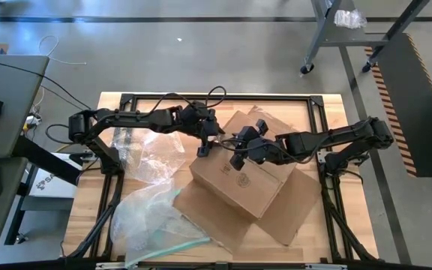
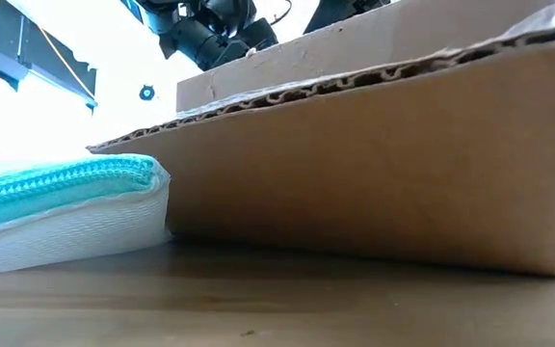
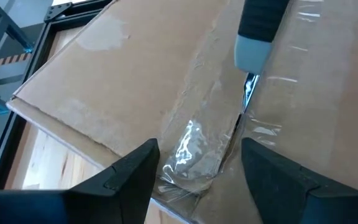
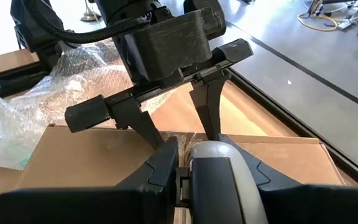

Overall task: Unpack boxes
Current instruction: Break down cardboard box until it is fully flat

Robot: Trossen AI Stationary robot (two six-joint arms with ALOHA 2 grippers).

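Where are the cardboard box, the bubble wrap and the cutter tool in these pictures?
cardboard box [image 1: 235, 180], high view, on its top face.
bubble wrap [image 1: 156, 154], high view, middle of the sheet.
cutter tool [image 3: 253, 46], left wrist view, on its grey handle end.

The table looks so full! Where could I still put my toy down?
Bare wood shows on the table at its right edge beside the cardboard box, and along the far left rim. The middle is crowded by the box and both arms; the near left holds bubble wrap and a clear pouch.
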